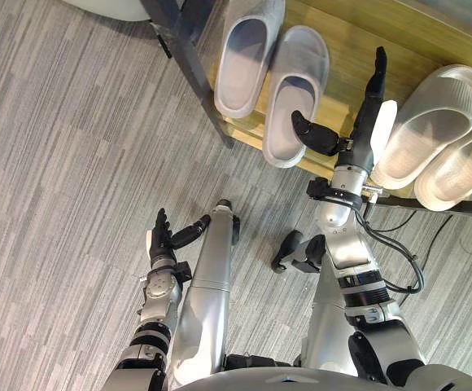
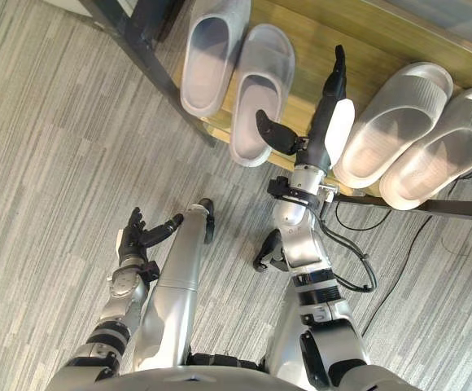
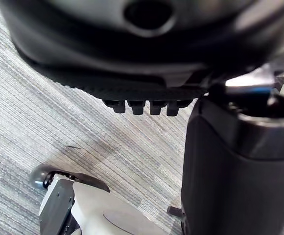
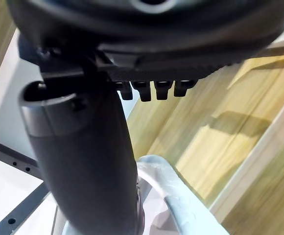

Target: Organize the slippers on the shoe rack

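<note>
1. Left hand point(image 1: 161, 236) hangs low over the floor point(image 1: 57, 163), fingers relaxed, well apart from the shoe rack point(image 1: 346, 49);
2. right hand point(image 1: 364, 122) reaches over the rack, fingers straight, holding nothing; the grey slipper point(image 1: 297, 81) lies just to its left, parallel to the fingers, heel at the thumb.

The leftmost grey slipper point(image 1: 246, 61) runs past the top edge.

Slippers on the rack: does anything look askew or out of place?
Yes. One grey slipper sits further forward than its mate, its heel overhanging the front edge of the shelf. The open right robot hand has its thumb at that heel. The cream pair lies side by side.
</note>
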Available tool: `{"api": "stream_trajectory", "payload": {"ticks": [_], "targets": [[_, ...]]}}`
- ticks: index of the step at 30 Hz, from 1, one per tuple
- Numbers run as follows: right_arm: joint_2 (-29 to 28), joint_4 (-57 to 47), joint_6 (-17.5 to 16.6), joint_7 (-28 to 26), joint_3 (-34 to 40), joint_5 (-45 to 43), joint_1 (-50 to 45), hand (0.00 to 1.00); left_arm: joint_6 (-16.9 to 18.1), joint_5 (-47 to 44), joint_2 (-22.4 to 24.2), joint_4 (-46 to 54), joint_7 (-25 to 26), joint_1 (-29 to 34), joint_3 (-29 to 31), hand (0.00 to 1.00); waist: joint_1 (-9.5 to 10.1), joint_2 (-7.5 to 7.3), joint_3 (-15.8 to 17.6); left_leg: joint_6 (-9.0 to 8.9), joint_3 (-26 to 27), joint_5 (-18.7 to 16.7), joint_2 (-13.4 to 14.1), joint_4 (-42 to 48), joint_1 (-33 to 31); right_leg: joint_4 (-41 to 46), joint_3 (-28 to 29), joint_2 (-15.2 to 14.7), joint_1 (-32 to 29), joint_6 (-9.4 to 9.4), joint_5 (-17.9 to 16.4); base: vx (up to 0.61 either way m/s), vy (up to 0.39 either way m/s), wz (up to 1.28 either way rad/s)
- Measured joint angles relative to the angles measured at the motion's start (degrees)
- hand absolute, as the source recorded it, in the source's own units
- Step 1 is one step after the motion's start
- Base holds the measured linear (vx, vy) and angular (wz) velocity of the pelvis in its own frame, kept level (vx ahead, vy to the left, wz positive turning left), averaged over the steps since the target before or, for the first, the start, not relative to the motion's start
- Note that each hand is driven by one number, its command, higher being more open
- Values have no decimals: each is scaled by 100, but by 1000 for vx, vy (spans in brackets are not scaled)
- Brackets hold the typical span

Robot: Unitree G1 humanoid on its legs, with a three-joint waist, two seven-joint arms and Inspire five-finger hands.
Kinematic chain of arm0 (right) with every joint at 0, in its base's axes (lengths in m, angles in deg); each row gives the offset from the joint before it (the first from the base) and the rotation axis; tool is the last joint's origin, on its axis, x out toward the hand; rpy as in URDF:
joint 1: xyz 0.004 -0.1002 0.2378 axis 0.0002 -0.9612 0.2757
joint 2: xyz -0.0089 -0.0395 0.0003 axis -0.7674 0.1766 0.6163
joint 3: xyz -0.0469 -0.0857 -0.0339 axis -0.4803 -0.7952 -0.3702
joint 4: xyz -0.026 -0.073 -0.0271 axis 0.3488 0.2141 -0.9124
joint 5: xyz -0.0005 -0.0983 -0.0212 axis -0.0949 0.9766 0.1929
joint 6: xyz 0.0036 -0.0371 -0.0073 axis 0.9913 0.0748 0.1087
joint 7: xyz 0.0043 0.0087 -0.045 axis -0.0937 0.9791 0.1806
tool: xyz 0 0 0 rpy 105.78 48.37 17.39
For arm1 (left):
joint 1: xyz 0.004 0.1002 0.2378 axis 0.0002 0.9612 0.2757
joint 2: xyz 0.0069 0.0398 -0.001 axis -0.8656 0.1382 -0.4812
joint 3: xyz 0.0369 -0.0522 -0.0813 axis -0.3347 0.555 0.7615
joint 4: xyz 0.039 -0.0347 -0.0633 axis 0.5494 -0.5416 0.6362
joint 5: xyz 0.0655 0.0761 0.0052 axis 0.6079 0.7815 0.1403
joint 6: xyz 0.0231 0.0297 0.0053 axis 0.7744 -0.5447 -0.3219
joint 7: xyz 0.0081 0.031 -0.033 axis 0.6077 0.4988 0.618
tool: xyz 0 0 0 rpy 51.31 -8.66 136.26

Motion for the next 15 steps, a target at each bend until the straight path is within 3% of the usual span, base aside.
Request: {"api": "stream_trajectory", "payload": {"ticks": [6, 11, 15], "targets": [[-236, -550, -306, -21, -74, -76, -506, 100, -57, 39, -7, -68, 13, 7, 97, 100, -52, 0, 0, 1, 44, 0, 82, -159, 113, -202, 2, 82, 93, 38, 62, 19, 10, -7], [-568, -586, -605, -308, -206, -899, -976, 100, -118, 90, -26, -110, 42, 10, 130, 100, -78, -3, 1, -7, 70, -43, 163, -251, 251, -370, 8, 183, 217, 34, 100, 37, 21, -8], [-703, -572, -641, -565, -328, -1191, -1275, 100, -175, 164, -26, -156, 43, 9, 217, 100, -108, -8, 4, -3, 112, -88, 211, -251, 332, -398, 51, 229, 272, 36, 101, 11, 21, -9]]}}
